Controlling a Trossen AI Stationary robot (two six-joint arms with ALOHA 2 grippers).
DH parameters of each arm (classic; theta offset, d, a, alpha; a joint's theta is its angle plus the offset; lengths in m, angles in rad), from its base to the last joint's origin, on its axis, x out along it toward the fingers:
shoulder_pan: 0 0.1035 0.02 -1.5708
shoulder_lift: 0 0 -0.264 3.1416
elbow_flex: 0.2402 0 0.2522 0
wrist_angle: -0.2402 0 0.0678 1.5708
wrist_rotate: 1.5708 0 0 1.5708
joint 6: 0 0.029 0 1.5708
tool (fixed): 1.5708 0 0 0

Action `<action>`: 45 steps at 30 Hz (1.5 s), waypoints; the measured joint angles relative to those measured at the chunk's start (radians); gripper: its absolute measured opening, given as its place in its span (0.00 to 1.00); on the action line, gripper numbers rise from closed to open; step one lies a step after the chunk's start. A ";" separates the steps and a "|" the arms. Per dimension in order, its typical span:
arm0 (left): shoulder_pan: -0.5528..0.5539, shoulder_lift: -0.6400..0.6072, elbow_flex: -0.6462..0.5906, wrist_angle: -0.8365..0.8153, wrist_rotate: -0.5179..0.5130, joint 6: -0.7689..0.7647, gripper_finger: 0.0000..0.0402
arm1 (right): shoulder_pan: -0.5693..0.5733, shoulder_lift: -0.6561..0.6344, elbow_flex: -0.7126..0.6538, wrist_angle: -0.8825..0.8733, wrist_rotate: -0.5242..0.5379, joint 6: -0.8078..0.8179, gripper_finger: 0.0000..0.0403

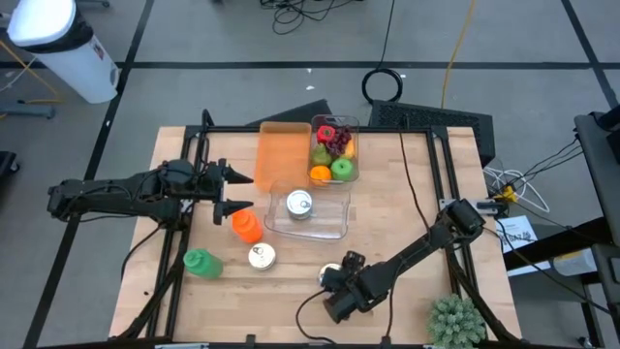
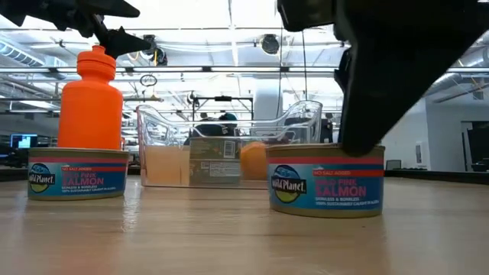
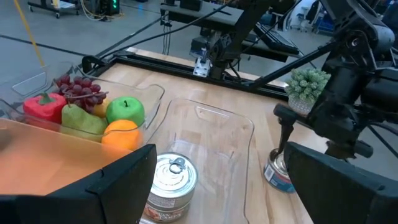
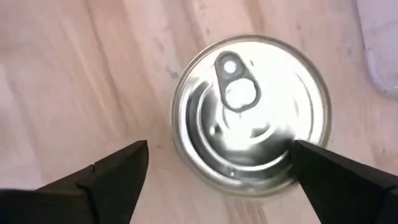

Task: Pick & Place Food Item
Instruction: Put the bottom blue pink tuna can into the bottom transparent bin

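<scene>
Salmon can (image 1: 329, 272) is sitting low centre on your bench (image 1: 407, 233), and your right end effector (image 1: 334, 291) is hanging directly over it, fingers spread, grasping nothing. Your left end effector (image 1: 237, 190) is waiting released at left, above the orange bottle (image 1: 246, 226).

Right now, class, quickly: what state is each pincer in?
Left pincer: open, holding nothing, above the orange bottle.
Right pincer: open, empty, poised over a salmon can.
</scene>
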 joint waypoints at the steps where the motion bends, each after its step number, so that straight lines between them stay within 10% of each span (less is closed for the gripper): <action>1: 0.000 0.000 0.000 0.000 0.000 0.000 0.90 | 0.000 0.001 0.000 0.002 0.020 0.002 0.94; 21: 0.000 0.000 0.000 0.000 0.000 -0.001 0.90 | 0.028 -0.153 -0.100 -0.022 0.224 0.224 0.94; 45: 0.000 0.000 0.000 0.000 0.000 -0.001 0.90 | -0.032 -0.202 -0.257 -0.180 0.103 0.474 0.94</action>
